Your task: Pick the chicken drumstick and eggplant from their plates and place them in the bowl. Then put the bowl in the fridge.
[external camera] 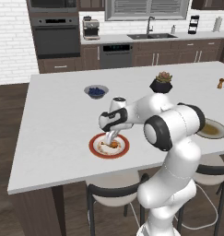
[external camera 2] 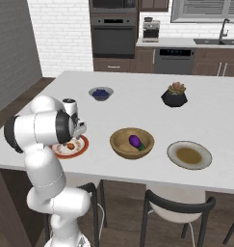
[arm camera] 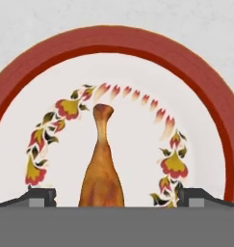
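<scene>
Left base view: the claw (external camera: 111,139) hangs low over the red-rimmed plate (external camera: 95,148) near the desk's (external camera: 58,120) front edge, pointing straight down. The chicken drumstick (external camera: 114,144) shows as a small orange-brown spot directly under the tips. The forearm hides the wooden bowl, and the grey-green plate (external camera: 214,129) is partly cut off behind the elbow. The finger spacing cannot be read here.

Right base view: the wrist and hand cover part of the red-rimmed plate (external camera 2: 80,147); a sliver of the drumstick (external camera 2: 70,145) shows beside the wrist. The bowl (external camera 2: 122,146) sits well apart toward the desk's middle, the eggplant (external camera 2: 135,141) already inside it. The grey-green plate (external camera 2: 178,147) holds only brown sauce. The fridge cannot be assessed.

Hand view: the claw (arm camera: 116,197) is spread, one fingertip (arm camera: 39,197) on each side of the drumstick's (arm camera: 102,173) thick end, neither touching it. The long axis runs away from the claw, bone end farthest, so it crosses the closing line squarely. The meaty end is cut off below. Judgement: a short descent, then closing, should suffice.
</scene>
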Robot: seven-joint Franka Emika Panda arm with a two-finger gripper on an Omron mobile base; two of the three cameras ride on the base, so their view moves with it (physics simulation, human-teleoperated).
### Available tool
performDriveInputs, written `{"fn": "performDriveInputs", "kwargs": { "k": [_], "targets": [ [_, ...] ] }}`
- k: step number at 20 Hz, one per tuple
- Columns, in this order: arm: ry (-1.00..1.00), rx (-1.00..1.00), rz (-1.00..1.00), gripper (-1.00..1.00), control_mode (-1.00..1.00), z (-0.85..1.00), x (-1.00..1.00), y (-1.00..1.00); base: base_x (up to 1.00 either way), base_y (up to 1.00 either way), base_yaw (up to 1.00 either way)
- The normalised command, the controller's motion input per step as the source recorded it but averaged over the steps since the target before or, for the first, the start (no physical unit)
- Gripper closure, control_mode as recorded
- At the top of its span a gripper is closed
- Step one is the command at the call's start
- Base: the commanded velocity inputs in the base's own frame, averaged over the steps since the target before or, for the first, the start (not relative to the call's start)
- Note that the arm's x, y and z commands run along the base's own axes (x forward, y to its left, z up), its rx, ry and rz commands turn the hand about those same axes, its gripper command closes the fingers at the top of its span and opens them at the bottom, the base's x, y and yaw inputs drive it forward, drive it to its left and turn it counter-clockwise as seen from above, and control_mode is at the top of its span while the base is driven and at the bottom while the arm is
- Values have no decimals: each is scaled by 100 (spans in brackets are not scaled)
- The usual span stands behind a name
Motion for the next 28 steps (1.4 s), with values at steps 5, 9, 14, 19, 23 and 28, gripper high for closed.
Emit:
{"fn": "performDriveInputs", "kwargs": {
  "k": [5,9,14,19,23,28],
  "targets": [
    [0,-3,1,-100,-100,-32,-14,3,0,0,0],
    [0,-1,3,100,-100,-39,0,0,0,0,0],
    [0,0,4,100,-100,-28,-1,0,0,0,0],
    [0,0,2,100,-100,-15,-4,0,0,0,0],
    [-1,0,2,100,-100,-14,-15,-4,0,0,0],
    [-1,-2,-8,100,-100,91,-51,-7,0,0,0]
  ]
}}
